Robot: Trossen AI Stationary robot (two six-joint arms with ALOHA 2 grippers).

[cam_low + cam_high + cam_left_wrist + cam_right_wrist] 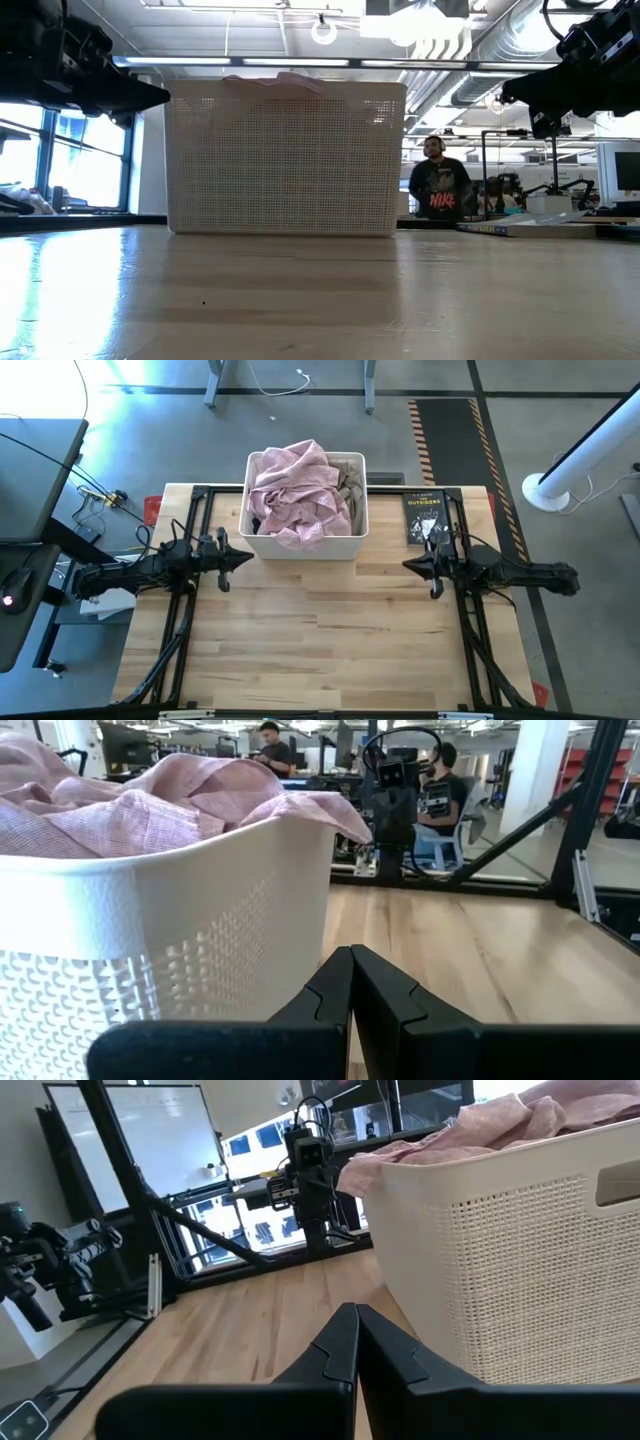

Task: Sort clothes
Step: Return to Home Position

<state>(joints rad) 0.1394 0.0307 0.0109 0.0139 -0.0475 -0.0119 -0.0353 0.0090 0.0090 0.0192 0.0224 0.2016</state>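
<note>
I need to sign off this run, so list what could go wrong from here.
The pink garment is heaped above the rim of the basket and drapes over one edge; a nudge could spill it. The left tool and right tool, both shut, flank the basket near its front corners, so a careless swing might bump it.

shirt (295, 495): light pink, fine check, heaped in basket | basket (300, 546): white, lattice walls | garment (349, 485): olive-brown, at basket's right inside edge | book (424, 516): black, pale lettering, right of basket | table (320, 640): pale wood planks
</note>
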